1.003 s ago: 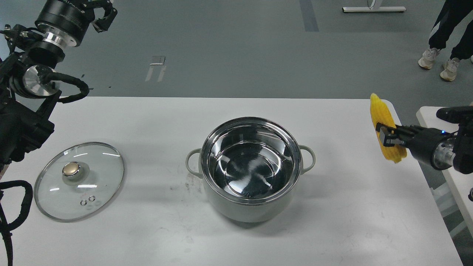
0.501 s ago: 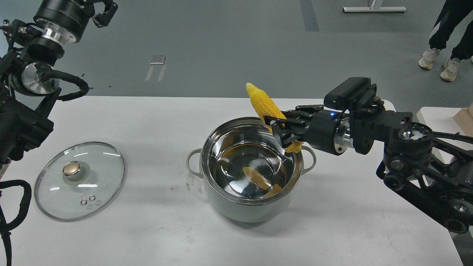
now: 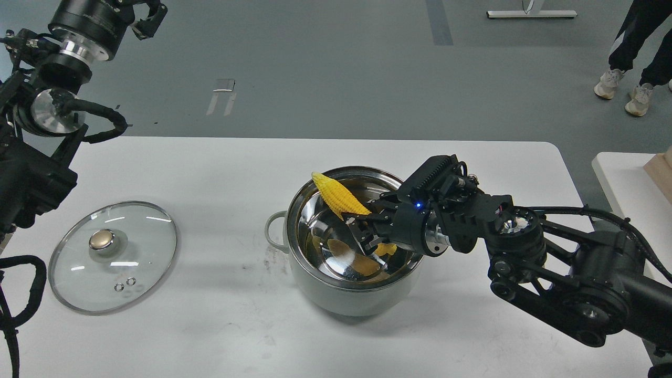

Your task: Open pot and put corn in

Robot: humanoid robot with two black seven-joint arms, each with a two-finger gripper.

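The pale grey-green pot (image 3: 336, 296) stands open at the middle of the white table, its steel inside showing. My right gripper (image 3: 361, 231) reaches in over the pot's right rim and is opening around the yellow corn (image 3: 338, 195). The corn is tilted, its pointed tip up near the pot's far left rim, its lower part inside the pot. Yellow reflections show on the steel bottom. My left gripper (image 3: 147, 16) is raised at the top left, far from the pot; its fingers cannot be told apart.
The glass lid (image 3: 113, 254) with its gold knob lies flat on the table (image 3: 220, 325) to the left of the pot. A person's legs (image 3: 635, 58) stand on the floor at the top right. A second table's edge (image 3: 630, 184) is at the right.
My right arm has swung left from the table's right edge and lowered the corn from above the pot's rim down into the pot. The left arm and lid have hardly moved.
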